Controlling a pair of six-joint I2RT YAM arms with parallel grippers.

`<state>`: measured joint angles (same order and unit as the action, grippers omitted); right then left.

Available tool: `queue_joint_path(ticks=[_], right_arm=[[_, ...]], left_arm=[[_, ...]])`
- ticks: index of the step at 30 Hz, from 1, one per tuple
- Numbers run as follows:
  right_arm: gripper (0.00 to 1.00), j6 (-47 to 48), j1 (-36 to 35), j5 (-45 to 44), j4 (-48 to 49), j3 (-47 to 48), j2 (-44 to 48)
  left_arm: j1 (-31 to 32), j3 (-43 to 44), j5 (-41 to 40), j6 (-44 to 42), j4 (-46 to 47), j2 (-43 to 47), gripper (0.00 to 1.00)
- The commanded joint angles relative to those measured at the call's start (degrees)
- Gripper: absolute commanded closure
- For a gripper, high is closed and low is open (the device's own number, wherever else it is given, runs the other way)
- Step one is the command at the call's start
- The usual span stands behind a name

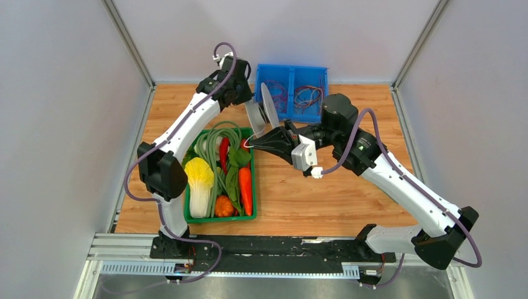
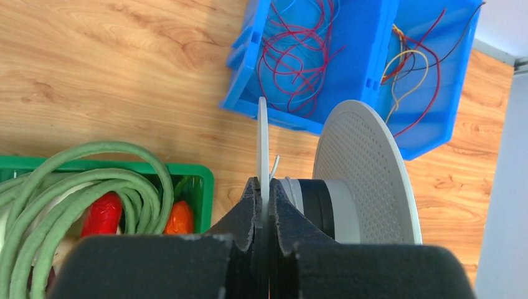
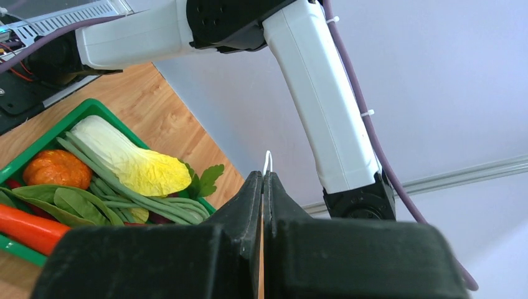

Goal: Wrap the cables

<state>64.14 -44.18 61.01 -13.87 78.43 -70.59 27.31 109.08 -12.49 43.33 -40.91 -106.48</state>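
The pale-grey spool [image 1: 269, 104] hangs edge-on above the table in front of the blue bin. My left gripper [image 1: 254, 116] is shut on the spool's thin near flange [image 2: 263, 140], the jaws [image 2: 266, 193] pinching it. The perforated far flange [image 2: 364, 168] and the hub [image 2: 324, 208] lie to the right. A short bit of the thin white cable [image 2: 274, 166] sticks up by the hub. My right gripper [image 1: 253, 143] points left over the green tray, shut on a small loop of the white cable [image 3: 268, 161] that pokes out of its tips [image 3: 263, 177].
A blue bin [image 1: 292, 93] with red and purple wire coils [image 2: 292, 56] stands at the back. The green tray [image 1: 221, 218] of vegetables lies at the left: cabbage [image 1: 199, 180], carrot [image 1: 245, 190], long beans [image 2: 93, 180]. My left arm [image 3: 317, 93] crosses the right wrist view.
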Motion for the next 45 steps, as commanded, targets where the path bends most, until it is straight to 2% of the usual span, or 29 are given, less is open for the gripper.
queue_joint_path(ticks=[1,6,14,19,24,32,45], right_arm=[[1.00,-1.0,-0.5,1.1,1.0,0.1,0.5],[1.00,-1.4,-1.3,2.1,1.7,-0.2,1.0],[1.00,-3.0,-2.5,1.9,2.8,-0.1,1.0],[1.00,-2.3,-2.5,1.7,0.2,-2.7,3.1],[1.00,-3.6,-2.5,1.5,2.1,-2.5,2.7],[1.00,-3.5,-1.9,-0.7,5.3,2.9,-0.1],[1.00,-0.8,5.0,-2.7,5.5,12.6,-6.9]], left_arm=[[-0.2,3.4,1.0,0.9,5.6,1.4,1.00],[-0.5,3.6,2.1,0.3,6.2,2.0,1.00],[-3.5,5.0,6.0,5.4,8.8,0.7,1.00],[-7.3,6.6,13.4,9.5,12.9,1.4,1.00],[-6.8,4.2,19.6,12.9,13.4,2.1,1.00],[-2.8,-5.4,18.4,6.0,12.5,5.1,1.00],[2.0,-17.9,16.3,-7.6,17.5,11.5,1.00]])
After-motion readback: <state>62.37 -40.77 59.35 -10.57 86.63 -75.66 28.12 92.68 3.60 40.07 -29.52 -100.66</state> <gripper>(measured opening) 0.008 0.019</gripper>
